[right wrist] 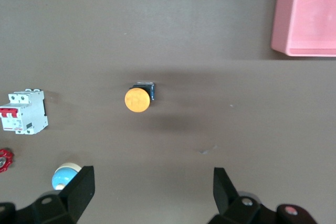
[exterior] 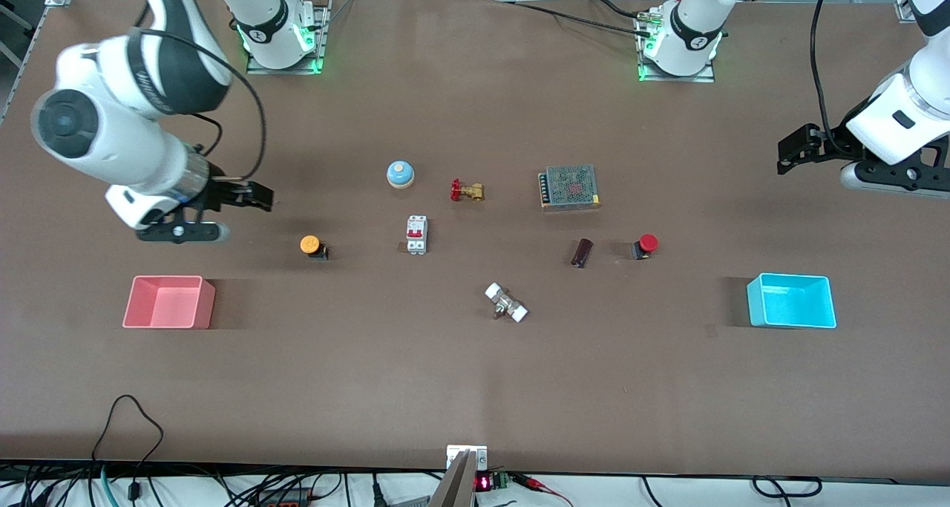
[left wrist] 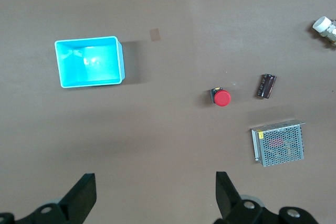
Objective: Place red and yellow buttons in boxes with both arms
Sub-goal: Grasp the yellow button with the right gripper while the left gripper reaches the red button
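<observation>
Both buttons unboxed; red button (left wrist: pixel 221 97), yellow button (right wrist: pixel 137 99)

The worktop (exterior: pixel 475 388) is a matt brown sheet, smooth, with faint scuffs. The pink box (exterior: pixel 169 302) and the cyan box (exterior: pixel 791 301) look like smooth moulded plastic with a slight sheen. The red button (exterior: pixel 648 243) and the yellow button (exterior: pixel 309 244) have glossy plastic caps on black bodies. The mesh-topped box (exterior: pixel 569 186) is dull grey perforated metal. The valve (exterior: pixel 467 191) looks like brass.
</observation>
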Robot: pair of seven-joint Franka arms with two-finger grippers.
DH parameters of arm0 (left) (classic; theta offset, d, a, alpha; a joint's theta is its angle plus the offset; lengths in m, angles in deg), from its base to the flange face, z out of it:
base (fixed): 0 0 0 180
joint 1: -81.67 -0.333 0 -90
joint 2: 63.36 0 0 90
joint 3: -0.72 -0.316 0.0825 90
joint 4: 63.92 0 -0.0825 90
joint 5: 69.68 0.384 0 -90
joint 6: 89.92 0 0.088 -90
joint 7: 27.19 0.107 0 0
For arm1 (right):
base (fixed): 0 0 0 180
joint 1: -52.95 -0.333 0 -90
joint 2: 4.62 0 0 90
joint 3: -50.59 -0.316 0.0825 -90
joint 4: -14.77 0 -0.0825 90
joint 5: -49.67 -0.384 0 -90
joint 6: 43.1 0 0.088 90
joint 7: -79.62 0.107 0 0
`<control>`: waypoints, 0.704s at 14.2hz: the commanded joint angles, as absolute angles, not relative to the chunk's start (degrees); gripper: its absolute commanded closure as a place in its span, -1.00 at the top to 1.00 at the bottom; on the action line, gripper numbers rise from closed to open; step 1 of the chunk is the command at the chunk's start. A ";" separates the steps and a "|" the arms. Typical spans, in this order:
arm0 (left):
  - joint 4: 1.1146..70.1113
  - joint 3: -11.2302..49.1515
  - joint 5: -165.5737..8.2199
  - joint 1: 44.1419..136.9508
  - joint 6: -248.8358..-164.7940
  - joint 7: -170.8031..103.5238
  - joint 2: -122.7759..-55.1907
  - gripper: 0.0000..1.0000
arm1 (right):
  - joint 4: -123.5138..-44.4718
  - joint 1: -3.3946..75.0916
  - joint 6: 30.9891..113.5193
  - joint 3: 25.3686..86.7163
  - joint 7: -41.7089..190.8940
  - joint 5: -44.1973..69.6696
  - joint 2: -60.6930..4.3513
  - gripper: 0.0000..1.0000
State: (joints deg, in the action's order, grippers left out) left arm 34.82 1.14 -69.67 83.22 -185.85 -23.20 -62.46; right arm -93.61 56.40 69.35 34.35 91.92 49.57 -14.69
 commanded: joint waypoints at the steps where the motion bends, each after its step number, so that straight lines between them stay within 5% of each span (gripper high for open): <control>1: 34.43 0.55 -70.04 83.52 -185.01 -22.35 -63.09 1.00 | -98.60 56.73 76.23 33.11 92.72 50.37 -14.55 1.00; 10: 33.46 1.25 -70.74 85.97 -187.18 -29.72 -72.31 1.00 | -101.07 54.62 91.27 32.66 98.17 57.76 -23.51 1.00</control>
